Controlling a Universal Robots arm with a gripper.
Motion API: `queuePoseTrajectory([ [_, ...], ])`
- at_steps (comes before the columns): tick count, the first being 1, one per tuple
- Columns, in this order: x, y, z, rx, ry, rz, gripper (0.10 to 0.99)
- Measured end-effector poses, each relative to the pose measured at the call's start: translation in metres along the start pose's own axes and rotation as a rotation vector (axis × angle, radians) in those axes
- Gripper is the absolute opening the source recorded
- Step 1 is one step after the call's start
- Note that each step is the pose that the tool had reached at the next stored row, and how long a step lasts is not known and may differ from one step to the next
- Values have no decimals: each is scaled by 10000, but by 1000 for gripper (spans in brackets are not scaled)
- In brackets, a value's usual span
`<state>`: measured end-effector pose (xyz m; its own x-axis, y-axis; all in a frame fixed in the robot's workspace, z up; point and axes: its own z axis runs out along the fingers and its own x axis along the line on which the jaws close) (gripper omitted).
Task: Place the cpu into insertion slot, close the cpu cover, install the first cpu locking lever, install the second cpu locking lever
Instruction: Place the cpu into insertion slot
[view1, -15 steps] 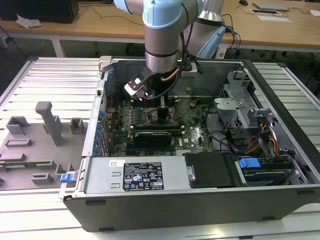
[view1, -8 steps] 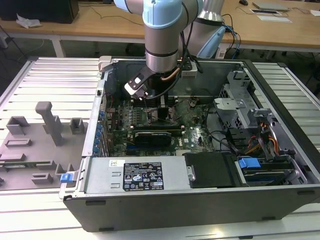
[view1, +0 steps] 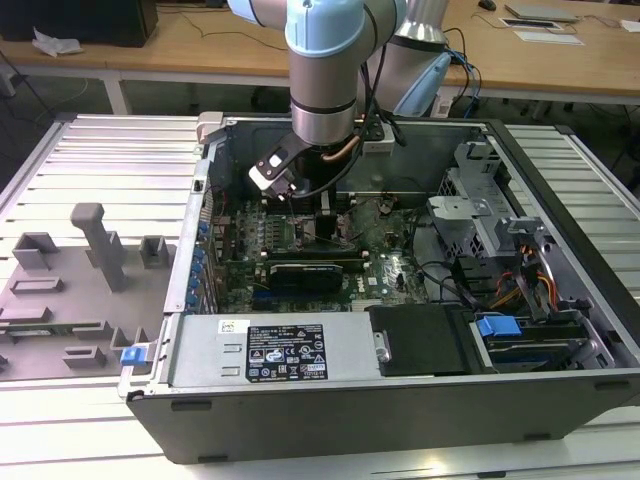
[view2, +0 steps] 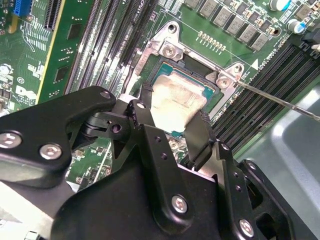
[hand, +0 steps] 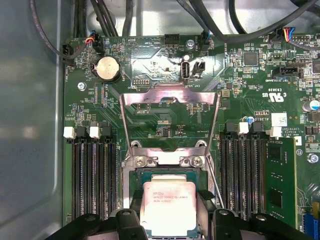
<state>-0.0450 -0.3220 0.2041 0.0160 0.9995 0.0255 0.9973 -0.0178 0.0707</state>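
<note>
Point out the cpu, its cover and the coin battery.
cpu (hand: 167, 207), first wrist view, middle of metal top.
cpu cover (hand: 170, 95), first wrist view, crossbar of open frame.
coin battery (hand: 107, 68), first wrist view, centre of face.

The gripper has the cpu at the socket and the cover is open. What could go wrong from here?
1. The gripper grips the cpu by two edges at the insertion slot. If the cpu goes in tilted or shifted, the slot's pins might bend.
2. The open cpu cover and the thin locking lever stand close to the gripper. Either could perhaps be snagged when the arm moves.
</note>
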Motion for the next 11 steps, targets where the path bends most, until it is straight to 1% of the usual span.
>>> queuePoseTrajectory([
  [3,1,2,-25,0,0,0,529],
  [7,2,6,-79,0,1,0,529],
  [11,2,6,-81,-1,1,0,529],
])
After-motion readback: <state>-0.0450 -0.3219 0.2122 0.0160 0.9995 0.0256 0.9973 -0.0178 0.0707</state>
